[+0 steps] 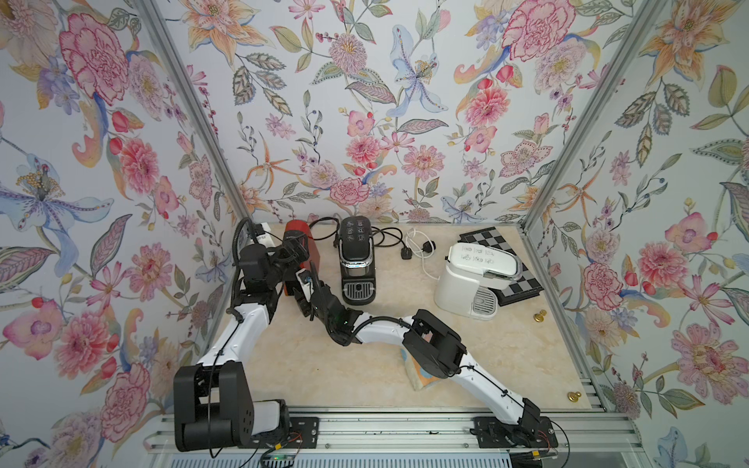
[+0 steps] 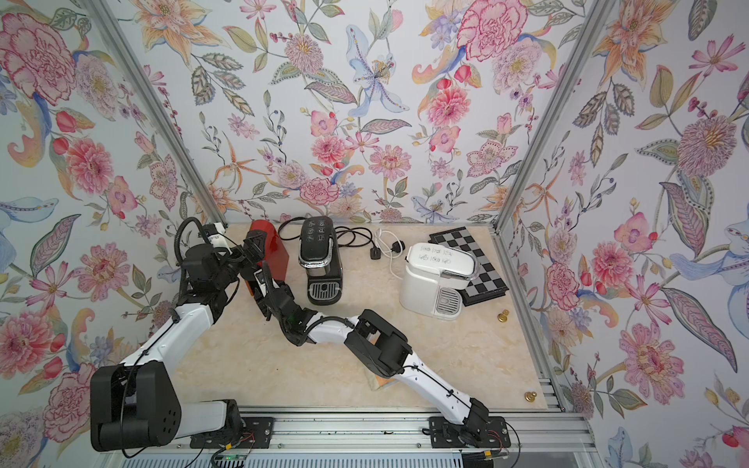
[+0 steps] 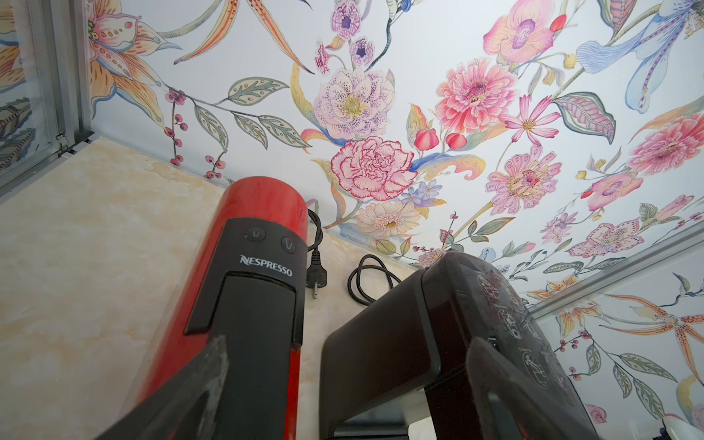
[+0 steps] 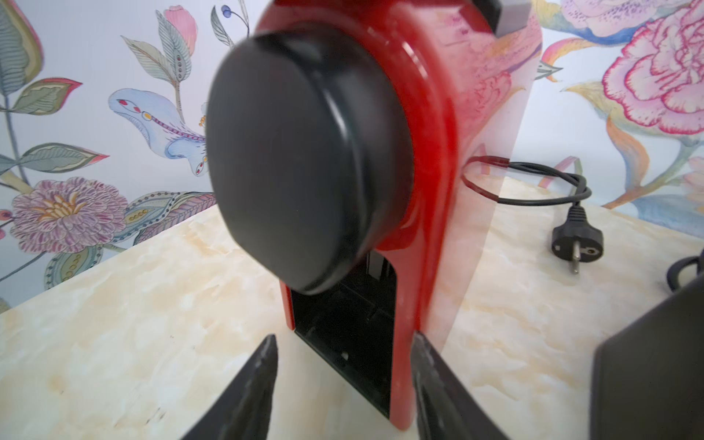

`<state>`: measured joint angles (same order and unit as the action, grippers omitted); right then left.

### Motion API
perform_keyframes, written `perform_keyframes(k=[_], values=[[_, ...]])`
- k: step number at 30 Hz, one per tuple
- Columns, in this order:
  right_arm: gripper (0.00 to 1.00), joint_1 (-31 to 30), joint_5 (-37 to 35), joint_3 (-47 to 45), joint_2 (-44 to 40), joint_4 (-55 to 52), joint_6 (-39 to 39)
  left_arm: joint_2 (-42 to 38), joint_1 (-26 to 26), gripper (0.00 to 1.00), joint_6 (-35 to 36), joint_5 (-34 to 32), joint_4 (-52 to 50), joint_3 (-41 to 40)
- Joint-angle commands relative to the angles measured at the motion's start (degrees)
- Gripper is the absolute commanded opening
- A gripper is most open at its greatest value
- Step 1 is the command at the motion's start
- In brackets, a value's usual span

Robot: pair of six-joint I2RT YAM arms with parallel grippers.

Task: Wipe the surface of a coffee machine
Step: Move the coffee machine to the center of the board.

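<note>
The red coffee machine [image 1: 295,237] stands at the back left of the table [image 1: 283,364], beside a black coffee machine [image 1: 356,259]. It is hard, glossy plastic, tall and narrow, so it would probably slide or tip under a sideways push. Steadying it by its flat sides or low base looks safest.

The left gripper [image 3: 348,343] hovers near its top, jaws spread wide and empty. The right gripper [image 4: 344,337] sits before its base, jaws about half apart, holding nothing.

The cloth [image 1: 419,375], soft and limp, lies near the front edge, mostly hidden under the right arm. Pinching a free corner seems best.
</note>
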<state>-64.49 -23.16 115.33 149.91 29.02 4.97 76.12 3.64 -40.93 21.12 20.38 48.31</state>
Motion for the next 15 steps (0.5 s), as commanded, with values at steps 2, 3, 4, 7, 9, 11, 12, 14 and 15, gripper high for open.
perform_keyframes(k=[2, 3, 4, 7, 9, 11, 12, 14, 15], values=[[0.52, 0.2, -6.9, 5.1, 3.5, -5.7, 1.5, -2.1, 0.4, 0.99, 1.3, 0.3, -0.2, -1.3], [0.52, 0.2, -7.6, 6.2, 4.0, -6.9, 1.9, -2.3, 0.5, 0.99, 1.2, 0.4, 0.0, -1.5], [0.52, 0.2, -8.3, 7.1, 4.4, -7.9, 2.5, -2.5, 0.5, 0.99, 1.2, 0.5, 0.1, -1.7], [0.5, 0.6, -8.1, 9.5, 5.7, -10.1, 3.7, -2.7, 0.5, 0.99, 1.0, 0.7, 0.6, -2.0], [0.42, 0.8, -10.6, 12.4, 7.1, -13.7, 5.7, -2.8, 0.5, 0.99, 0.9, 0.9, 0.7, -2.2], [0.41, 1.2, -10.7, 14.8, 8.4, -16.1, 7.4, -3.0, 0.5, 0.99, 0.7, 1.2, 1.0, -2.4], [0.4, 1.4, -10.7, 15.3, 8.8, -16.5, 8.2, -3.0, 0.5, 0.99, 0.6, 1.4, 1.1, -2.4], [0.39, 1.6, -10.2, 15.2, 9.1, -16.1, 9.5, -3.2, 0.5, 0.99, 0.7, 1.7, 1.2, -2.7], [0.39, 1.8, -10.0, 15.2, 9.2, -16.2, 9.9, -3.3, 0.5, 0.99, 0.6, 1.7, 1.2, -2.8]])
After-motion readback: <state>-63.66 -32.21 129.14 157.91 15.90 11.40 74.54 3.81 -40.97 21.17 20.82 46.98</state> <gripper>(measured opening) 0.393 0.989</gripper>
